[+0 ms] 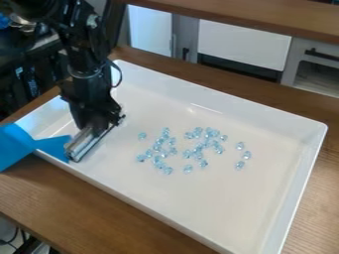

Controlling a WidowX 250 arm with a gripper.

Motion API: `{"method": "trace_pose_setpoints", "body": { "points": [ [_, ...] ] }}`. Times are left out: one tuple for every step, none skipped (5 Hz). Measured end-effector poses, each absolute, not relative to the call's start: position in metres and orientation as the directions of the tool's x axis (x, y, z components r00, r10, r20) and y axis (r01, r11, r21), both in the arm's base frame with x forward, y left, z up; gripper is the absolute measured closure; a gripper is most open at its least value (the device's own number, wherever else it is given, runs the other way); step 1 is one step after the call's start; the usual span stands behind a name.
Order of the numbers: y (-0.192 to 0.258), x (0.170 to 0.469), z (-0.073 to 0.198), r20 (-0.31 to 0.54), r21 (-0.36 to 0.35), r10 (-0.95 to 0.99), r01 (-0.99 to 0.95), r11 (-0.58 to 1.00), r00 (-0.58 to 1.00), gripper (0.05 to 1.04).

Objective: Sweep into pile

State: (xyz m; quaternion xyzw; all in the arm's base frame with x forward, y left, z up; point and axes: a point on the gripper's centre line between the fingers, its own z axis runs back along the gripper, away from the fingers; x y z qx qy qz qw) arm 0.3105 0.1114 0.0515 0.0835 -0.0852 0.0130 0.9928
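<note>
The black gripper (98, 123) hangs down over the left end of the white tray (225, 218), to the left of the pieces and apart from them. Directly below it is a long silvery piece (89, 143), slanting from lower left to upper right; whether it is gripped or part of the gripper is unclear. Many small clear-blue pieces (159, 148) lie scattered around the middle of the tray. Several sit close together in loose clusters, and a few lie apart to the right (240, 156).
A bright blue flat item (23, 146) lies across the tray's left rim, its narrow end near the silvery piece. Raised walls surround the tray, which rests on a brown wooden surface (39, 198). Behind stand grey and white cabinets (242, 44).
</note>
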Motion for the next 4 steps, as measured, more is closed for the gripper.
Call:
{"method": "trace_pose_setpoints", "body": {
  "points": [
    [0.108, 0.306, 0.050, 0.179, 0.153, 0.022, -0.050, 0.987, 0.984, 0.749],
    [0.098, 0.295, 0.053, 0.168, 0.099, 0.094, -0.112, 0.989, 0.981, 0.749],
    [0.082, 0.290, 0.055, 0.114, 0.020, 0.205, -0.209, 0.978, 0.972, 0.749],
    [0.070, 0.300, 0.063, 0.101, -0.031, 0.289, -0.287, 0.957, 0.952, 0.749]
  ]
}}
